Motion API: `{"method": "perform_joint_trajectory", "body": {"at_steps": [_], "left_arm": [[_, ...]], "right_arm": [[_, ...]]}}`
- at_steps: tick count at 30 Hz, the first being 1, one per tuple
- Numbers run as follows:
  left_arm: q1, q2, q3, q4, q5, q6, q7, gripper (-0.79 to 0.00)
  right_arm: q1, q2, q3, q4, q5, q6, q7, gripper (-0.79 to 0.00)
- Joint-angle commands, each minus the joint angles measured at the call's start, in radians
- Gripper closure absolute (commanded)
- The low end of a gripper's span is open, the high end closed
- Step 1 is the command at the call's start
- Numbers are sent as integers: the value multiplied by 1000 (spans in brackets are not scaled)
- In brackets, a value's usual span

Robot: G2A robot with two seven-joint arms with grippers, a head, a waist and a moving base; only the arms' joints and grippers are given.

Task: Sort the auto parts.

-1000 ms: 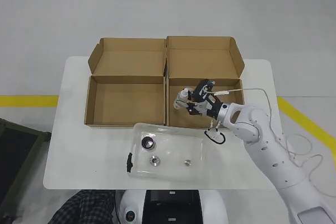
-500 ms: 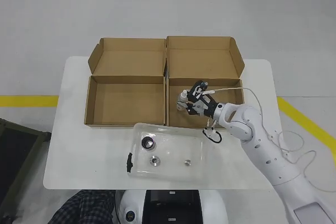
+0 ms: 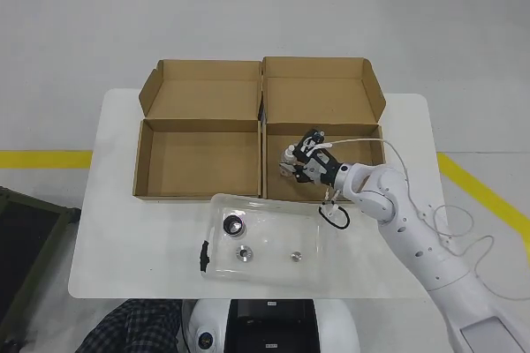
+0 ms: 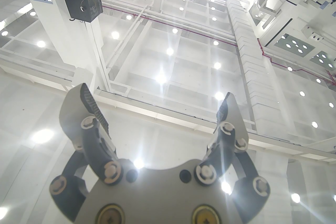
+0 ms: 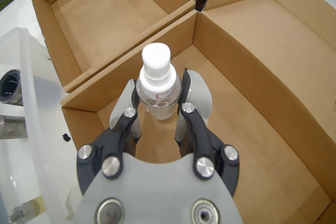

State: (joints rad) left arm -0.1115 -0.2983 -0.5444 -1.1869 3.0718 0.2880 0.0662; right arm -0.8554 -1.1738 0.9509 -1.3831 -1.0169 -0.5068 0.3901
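Observation:
A small clear bottle (image 5: 156,57) with a white cap is held in my right gripper (image 5: 159,89), which is shut on its body. It hangs over the near left corner of the right cardboard box (image 3: 336,132), cap (image 3: 285,157) pointing up. A clear plastic tray (image 3: 265,205) in front of the boxes holds a black ring bearing (image 3: 235,225), a round metal part (image 3: 245,255) and a small metal bolt (image 3: 295,257). My left gripper (image 4: 156,97) is open, holds nothing, and faces the ceiling.
The left cardboard box (image 3: 199,163) stands beside the right one with bare floor inside, both with lids folded back. A black part (image 3: 205,255) sits at the tray's left edge. The white table (image 3: 115,229) has free room left of the tray.
My right gripper has lowered the bottle a little, toward the right box's floor. The tray's parts have not moved.

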Motion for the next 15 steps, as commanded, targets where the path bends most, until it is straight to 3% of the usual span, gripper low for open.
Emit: {"method": "perform_joint_trajectory", "body": {"at_steps": [1,8,15], "left_arm": [[0,0,0,0,0,0,0,-785],[0,0,0,0,0,0,0,-785],[0,0,0,0,0,0,0,-785]], "right_arm": [[-3,0,4,-2,-1,1,1,-785],[-27,9,45,-81,-17,10,12,-785],[-115,42,154,-339,-51,-6,130,-785]]}}
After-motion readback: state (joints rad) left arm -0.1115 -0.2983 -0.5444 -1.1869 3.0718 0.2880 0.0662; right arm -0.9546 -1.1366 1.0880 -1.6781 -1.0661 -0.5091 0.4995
